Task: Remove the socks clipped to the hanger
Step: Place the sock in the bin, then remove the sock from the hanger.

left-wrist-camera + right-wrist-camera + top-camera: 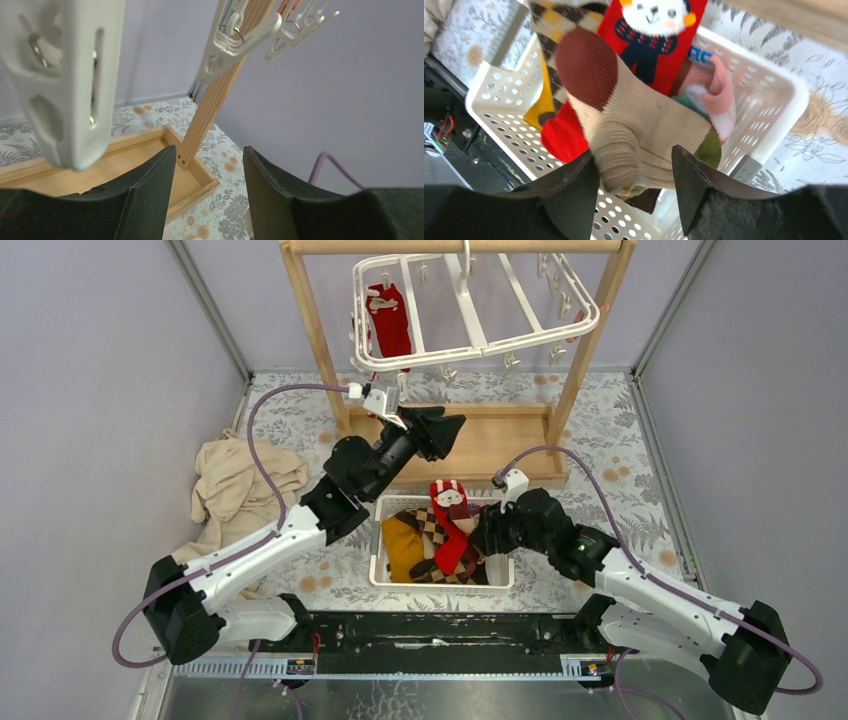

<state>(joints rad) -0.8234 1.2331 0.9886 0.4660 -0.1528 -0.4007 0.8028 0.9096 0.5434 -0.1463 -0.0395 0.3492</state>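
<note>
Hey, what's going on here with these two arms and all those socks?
Two robot arms are taking socks out of a white basket and clipping them to a white hanger that hangs from a wooden rack. The right gripper is open above the basket, with a tan sock lying on the pile right below its fingers. The left gripper, open and empty, is up by the hanger's dangling clips. A red sock is already clipped to the hanger.
</note>
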